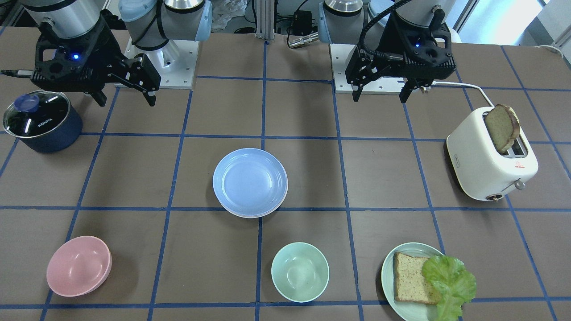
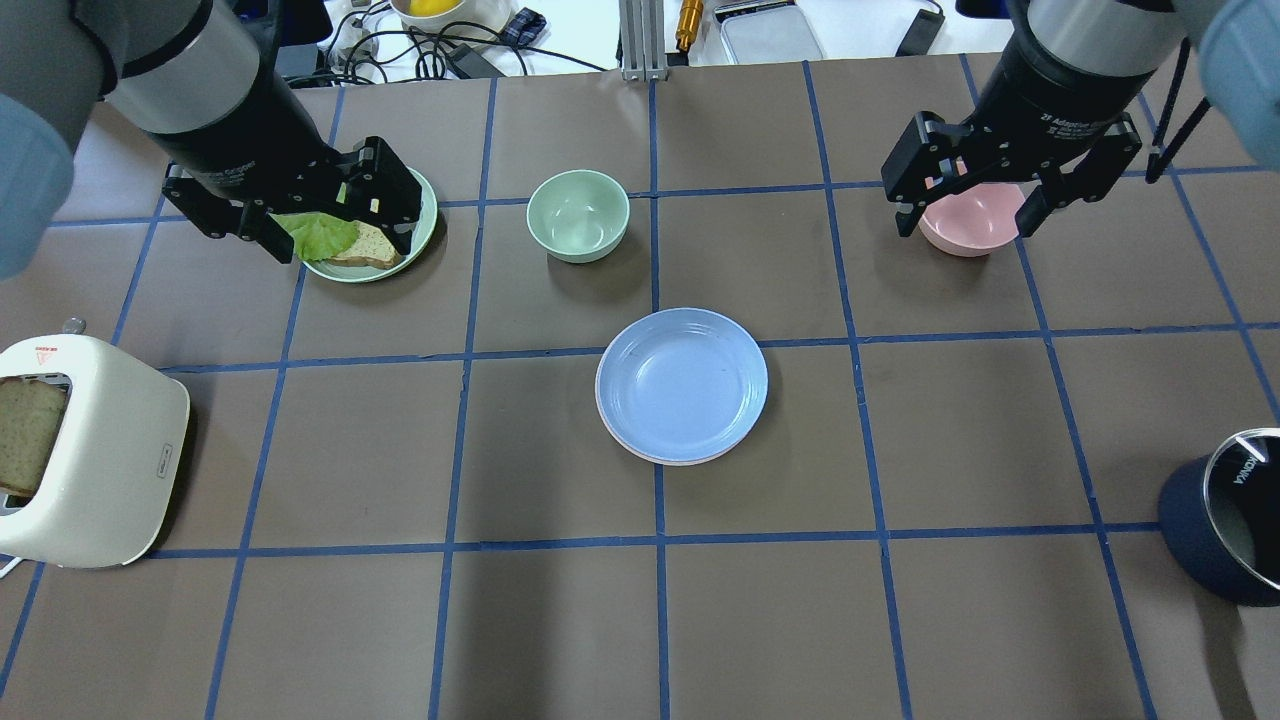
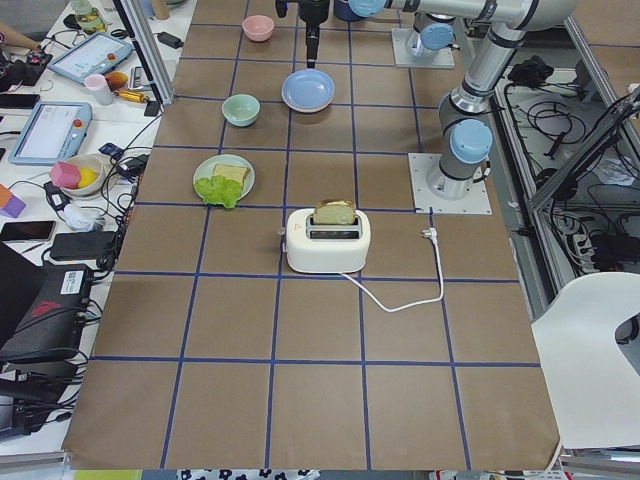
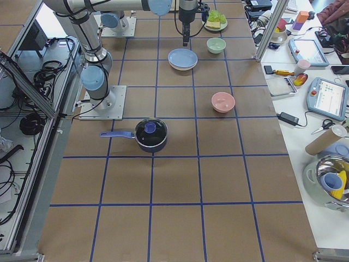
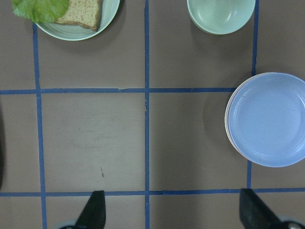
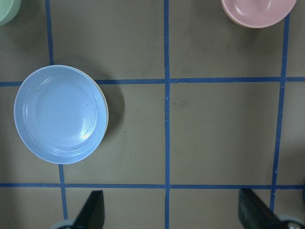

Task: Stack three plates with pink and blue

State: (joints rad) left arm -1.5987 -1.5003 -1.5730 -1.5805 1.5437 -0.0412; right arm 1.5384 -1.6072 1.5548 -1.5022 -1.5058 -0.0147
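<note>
My left end effector (image 1: pixel 381 97) and right end effector (image 1: pixel 126 101) hang spread, empty; best not to nudge the blue plate (image 2: pixel 682 385) stacked between them.

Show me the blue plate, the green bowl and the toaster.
blue plate (image 2: pixel 682 384), overhead view, its flat middle.
green bowl (image 2: pixel 578 214), overhead view, its inside bottom.
toaster (image 1: pixel 482 166), front-facing view, its white side.

The light blue plate (image 2: pixel 682 383) lies flat and upright on top of a tidy stack near the middle of the frame, over a crossing of blue tape lines. It is matte, shallow and round, with a ringed raised rim. Under it the pink plate (image 1: pixel 252 216) shows only as a thin rim, and the cream plate (image 6: pixel 106 121) as a sliver.
</note>
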